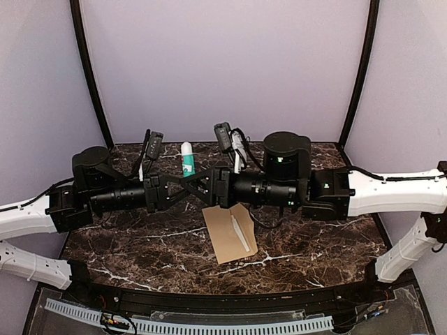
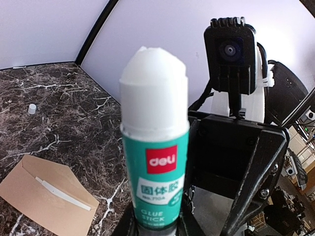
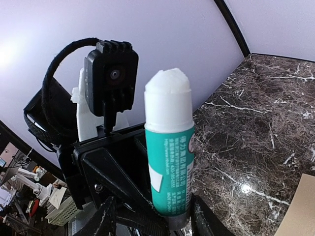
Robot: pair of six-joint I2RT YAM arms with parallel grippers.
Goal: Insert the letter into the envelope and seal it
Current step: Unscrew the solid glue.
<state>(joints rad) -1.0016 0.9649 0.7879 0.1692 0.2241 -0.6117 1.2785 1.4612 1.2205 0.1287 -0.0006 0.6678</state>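
**1. Task item and position**
- The envelope (image 1: 222,241) lies flat on the marble table (image 1: 140,244), right of centre. It is on the near side of the right forearm and touches neither arm.
- A narrow pale strip (image 1: 241,232) lies lengthwise on the envelope.
- Whether this strip is part of the letter cannot be told. The letter does not show as a separate sheet.

**2. Edges and room for movement**
- The envelope's near edge stands well back from the table's near rim.
- Bare marble shows to the left and to the right of the envelope.
- In the top view, the envelope's far corner sits just below the right wrist housing.
- Both arms reach inward horizontally and meet above the table's centre, with their fingers interleaved.
- The table's rear edge meets the back wall (image 1: 223,70). A dark curved post (image 1: 87,70) rises at each rear corner.
- A small white cap (image 2: 32,108) lies on the marble, well apart from the envelope.

**3. Grippers**
- A glue stick (image 1: 187,160) stands upright between the two grippers, raised off the table. It is uncapped, with white glue exposed at the top.
- The left gripper (image 2: 157,228) is clamped on the base of the stick.
- The right gripper (image 3: 155,223) brackets the stick's lower body. Its fingers are spread wider than the stick and a gap is visible on one side, so its jaws are parted and it is not gripping.
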